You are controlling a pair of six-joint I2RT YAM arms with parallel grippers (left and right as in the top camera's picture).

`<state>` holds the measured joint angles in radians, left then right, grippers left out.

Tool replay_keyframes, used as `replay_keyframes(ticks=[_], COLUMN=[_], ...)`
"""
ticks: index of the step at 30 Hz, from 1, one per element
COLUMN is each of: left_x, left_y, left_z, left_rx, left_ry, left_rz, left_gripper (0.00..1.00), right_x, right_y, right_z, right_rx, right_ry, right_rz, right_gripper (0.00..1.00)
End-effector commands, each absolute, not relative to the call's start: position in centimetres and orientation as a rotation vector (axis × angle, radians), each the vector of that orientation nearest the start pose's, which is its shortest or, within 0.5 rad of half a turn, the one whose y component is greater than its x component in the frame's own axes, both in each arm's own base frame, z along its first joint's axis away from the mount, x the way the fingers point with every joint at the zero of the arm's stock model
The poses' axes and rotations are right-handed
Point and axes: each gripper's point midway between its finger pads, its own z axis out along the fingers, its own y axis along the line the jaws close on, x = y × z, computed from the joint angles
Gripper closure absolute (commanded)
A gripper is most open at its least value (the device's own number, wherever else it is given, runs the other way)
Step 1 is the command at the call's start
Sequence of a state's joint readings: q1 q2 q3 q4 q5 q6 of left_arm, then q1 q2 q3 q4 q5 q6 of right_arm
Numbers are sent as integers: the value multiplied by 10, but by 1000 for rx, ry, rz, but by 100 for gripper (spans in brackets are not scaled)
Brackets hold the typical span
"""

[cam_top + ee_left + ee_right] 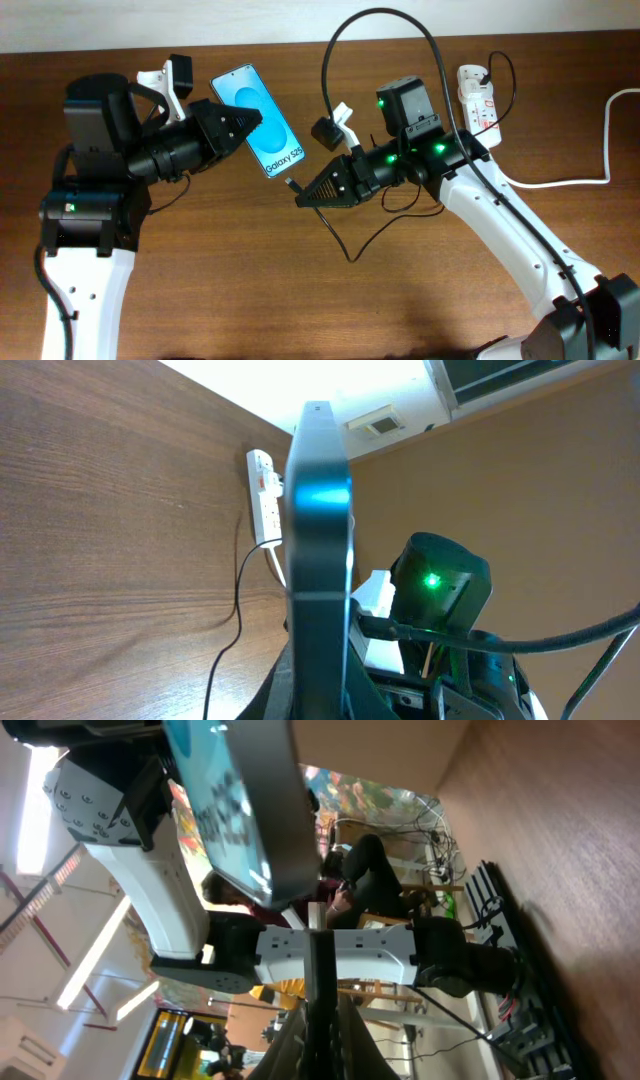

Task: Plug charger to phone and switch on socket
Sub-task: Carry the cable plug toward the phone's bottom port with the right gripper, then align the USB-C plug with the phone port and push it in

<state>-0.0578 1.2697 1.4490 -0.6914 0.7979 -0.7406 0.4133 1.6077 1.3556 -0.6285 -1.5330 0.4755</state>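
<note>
both clamped: left end effector (256,122) on phone (272,140), right end effector (301,198) on charger (292,186) (socket (480,101) beyond)

Phone (262,120) raised over table (250,290), clamped in left gripper (250,125), charger (290,184) tip just beside phone's near end, pinched in right gripper (300,198), socket (480,100) on table at far right, well apart.
</note>
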Motion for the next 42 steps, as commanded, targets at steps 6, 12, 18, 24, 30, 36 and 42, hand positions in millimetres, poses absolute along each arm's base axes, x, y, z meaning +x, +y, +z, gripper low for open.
replay_keyframes(ticks=[6, 12, 18, 24, 30, 36, 42], left_x=[329, 332, 336, 338, 337, 337, 337], left_y=[-146, -146, -146, -144, -145, -145, -145], left_z=[383, 389, 393, 393, 393, 391, 391], left_rx=[-174, -280, -324, -353, -352, -355, -343], left_ry=[2143, 2131, 2111, 2111, 2112, 2118, 2116], left_rz=[-1323, -1388, -1402, -1402, -1402, -1402, -1396], left_gripper=[100, 100, 100, 100, 100, 100, 100], right_x=[186, 178, 199, 234, 247, 242, 244], right_y=[261, 257, 267, 279, 284, 283, 276], right_z=[354, 353, 347, 332, 338, 342, 349], right_rx=[-745, -1014, -1043, -831, -797, -828, -737], right_ry=[2159, 1870, 1831, 2085, 2084, 2054, 2116], right_rz=[2245, 2076, 2052, 2017, 2045, 2082, 2172], right_gripper=[96, 96, 96, 95, 96, 96, 96])
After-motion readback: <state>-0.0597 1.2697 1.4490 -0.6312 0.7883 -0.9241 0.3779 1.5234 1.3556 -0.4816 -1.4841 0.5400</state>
